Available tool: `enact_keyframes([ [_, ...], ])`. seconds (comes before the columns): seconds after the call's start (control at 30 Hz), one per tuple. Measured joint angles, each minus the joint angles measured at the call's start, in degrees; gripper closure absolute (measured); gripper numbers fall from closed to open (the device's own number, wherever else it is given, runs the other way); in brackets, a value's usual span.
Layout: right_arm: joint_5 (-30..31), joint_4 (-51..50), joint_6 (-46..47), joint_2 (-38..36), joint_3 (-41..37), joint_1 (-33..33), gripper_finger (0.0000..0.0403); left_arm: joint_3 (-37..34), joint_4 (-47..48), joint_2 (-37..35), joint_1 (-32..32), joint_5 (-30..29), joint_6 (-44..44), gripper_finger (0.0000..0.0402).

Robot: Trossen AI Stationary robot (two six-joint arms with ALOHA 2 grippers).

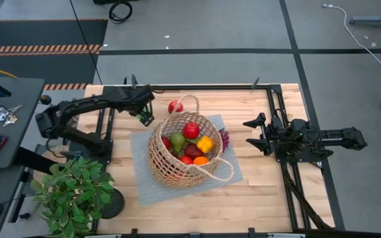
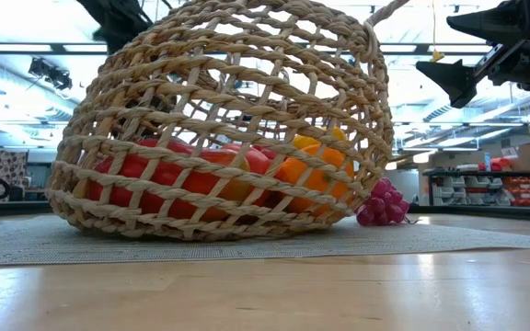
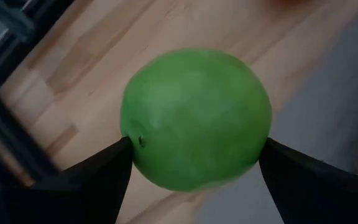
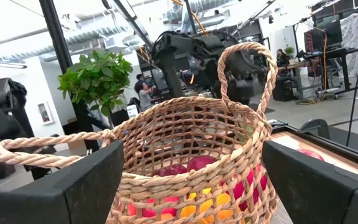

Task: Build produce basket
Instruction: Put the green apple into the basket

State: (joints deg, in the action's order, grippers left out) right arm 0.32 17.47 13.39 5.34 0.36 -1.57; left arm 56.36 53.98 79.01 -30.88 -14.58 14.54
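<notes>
The woven tan basket (image 1: 180,153) stands on a grey mat (image 1: 141,182) at mid-table and holds produce: a red apple (image 1: 191,130), a green pear (image 1: 177,141), a yellow pepper (image 1: 206,143) and an orange (image 1: 201,160). Another red apple (image 1: 175,106) lies on the wood behind the basket. Purple grapes (image 1: 225,139) lie on the mat at the basket's right. My left gripper (image 1: 145,114) is just left of the basket's far side, shut on a round green fruit (image 3: 194,118). My right gripper (image 1: 255,132) waits open at the right, facing the basket. My left gripper pinches the green fruit between its two fingers, one fingertip (image 3: 120,155) on each of two opposite sides (image 3: 135,140) at its widest part. The fingers come from above, slanting steeply down. The fruit sits between them above the wooden table top.
A leafy potted plant (image 1: 71,192) stands at the table's near left corner. Dark frame rails (image 1: 273,112) run along the table's edges and beside each arm's base. Bare wood lies in front of the mat (image 1: 243,198).
</notes>
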Motion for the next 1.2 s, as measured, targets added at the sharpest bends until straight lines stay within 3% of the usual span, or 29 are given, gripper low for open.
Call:
enact_keyframes([
  [0.17,0.0,0.0,0.0,0.0,0.0,0.0,0.0018,0.0,-2.6,-6.7,0.0,6.0,1.6,0.007],
  [0.63,0.0,0.0,0.0,0.0,0.0,0.0,0.0018,0.0,-11.3,-20.7,0.0,15.0,3.3,0.007],
  [1.0,0.0,0.0,0.0,0.0,0.0,0.0,0.0018,0.0,-24.3,-25.9,0.0,25.5,4.4,0.007],
  [1.2,0.0,0.0,0.0,0.0,0.0,0.0,0.0018,0.0,-30.9,-26.3,0.0,34.2,4.3,0.007],
])
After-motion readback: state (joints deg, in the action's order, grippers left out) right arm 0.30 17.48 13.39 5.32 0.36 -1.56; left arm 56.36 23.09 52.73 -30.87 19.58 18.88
